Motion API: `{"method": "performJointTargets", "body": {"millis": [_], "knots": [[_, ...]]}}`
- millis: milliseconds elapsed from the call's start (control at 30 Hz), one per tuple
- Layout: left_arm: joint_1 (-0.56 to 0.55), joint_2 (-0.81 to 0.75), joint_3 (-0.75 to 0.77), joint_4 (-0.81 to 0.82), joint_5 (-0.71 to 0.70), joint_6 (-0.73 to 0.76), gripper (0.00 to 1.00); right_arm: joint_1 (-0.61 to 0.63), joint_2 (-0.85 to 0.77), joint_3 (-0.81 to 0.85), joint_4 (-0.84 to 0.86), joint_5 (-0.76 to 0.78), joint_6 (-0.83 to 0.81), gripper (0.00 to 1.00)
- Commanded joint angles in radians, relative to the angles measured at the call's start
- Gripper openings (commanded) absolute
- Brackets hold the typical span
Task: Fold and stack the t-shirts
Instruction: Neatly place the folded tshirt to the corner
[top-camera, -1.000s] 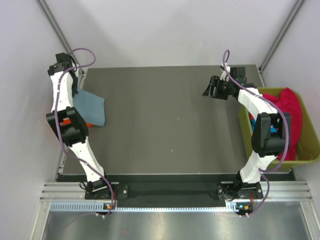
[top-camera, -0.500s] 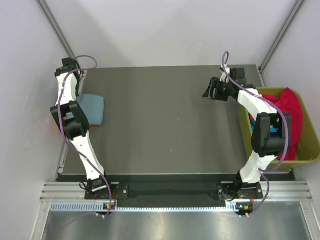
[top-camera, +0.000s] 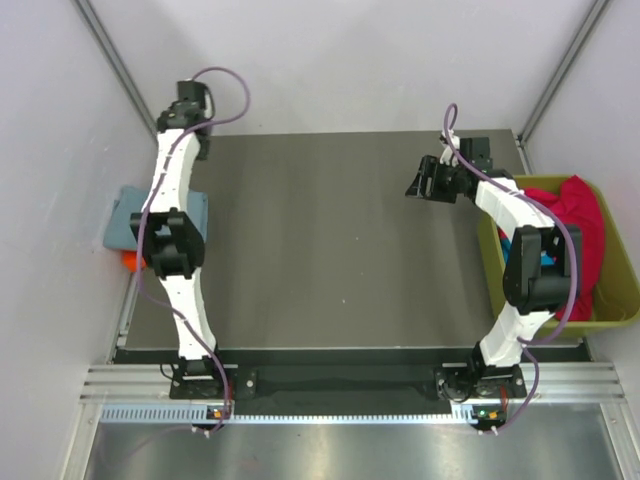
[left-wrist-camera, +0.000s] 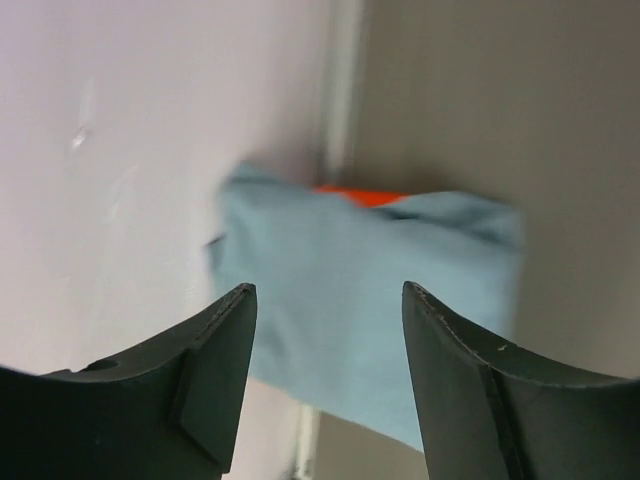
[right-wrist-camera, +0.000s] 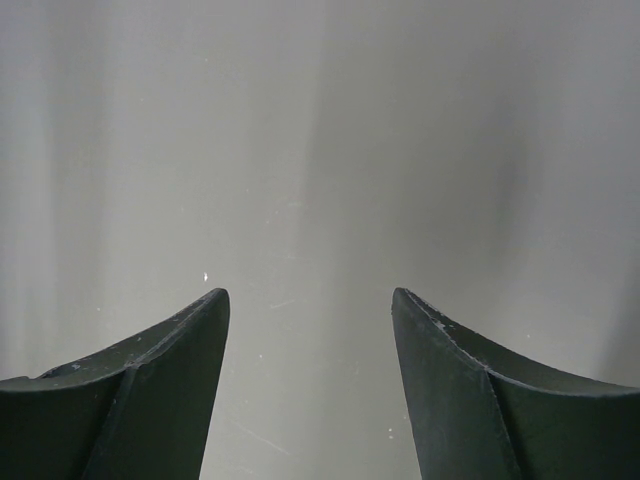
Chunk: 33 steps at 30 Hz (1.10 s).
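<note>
A folded grey-blue t-shirt (top-camera: 122, 226) (left-wrist-camera: 370, 290) lies at the table's left edge, partly past it and partly behind my left arm. An orange-red t-shirt (top-camera: 131, 261) (left-wrist-camera: 358, 196) peeks out from under it. My left gripper (top-camera: 186, 104) (left-wrist-camera: 325, 300) is raised near the back left corner, open and empty, well apart from the cloth. My right gripper (top-camera: 416, 182) (right-wrist-camera: 310, 300) hangs open over bare table at the back right. A crimson-pink t-shirt (top-camera: 575, 220) is heaped in the bin, with a bit of teal t-shirt (top-camera: 546, 262) beside my right arm.
The olive-green bin (top-camera: 608, 312) stands on the table's right end. The grey table (top-camera: 330, 250) spreads between the arms. A white wall (left-wrist-camera: 120, 150) runs close along the left edge by the stack.
My left gripper opened, let go of the grey-blue t-shirt and rose toward the back left corner. The shirt now lies flat on the orange-red one. The right arm has not moved.
</note>
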Motion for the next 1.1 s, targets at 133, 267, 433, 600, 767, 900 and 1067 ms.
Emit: {"method": "performJointTargets", "body": {"millis": [133, 267, 433, 600, 767, 900, 1067], "knots": [[-0.206, -0.193, 0.036, 0.002, 0.216, -0.236, 0.66, -0.010, -0.132, 0.061, 0.073, 0.010, -0.054, 0.73], [-0.206, -0.278, 0.003, 0.157, 0.423, -0.327, 0.66, -0.007, -0.171, 0.124, 0.101, 0.060, -0.068, 0.99], [-0.217, -0.311, -0.044, 0.254, 0.540, -0.420, 0.68, -0.006, -0.209, 0.190, 0.029, 0.294, -0.109, 1.00], [-0.274, -0.335, -0.108, 0.237, 0.491, -0.385, 0.68, -0.006, -0.264, 0.237, -0.062, 0.409, -0.143, 1.00], [-0.286, -0.346, -0.105, 0.243, 0.457, -0.373, 0.69, -0.004, -0.342, 0.224, -0.105, 0.392, -0.143, 1.00], [-0.286, -0.364, -0.120, 0.245, 0.437, -0.358, 0.69, -0.006, -0.395, 0.234, -0.164, 0.396, -0.156, 1.00], [-0.286, -0.410, -0.151, 0.242, 0.457, -0.364, 0.69, -0.006, -0.402, 0.267, -0.287, 0.459, -0.144, 1.00]]}}
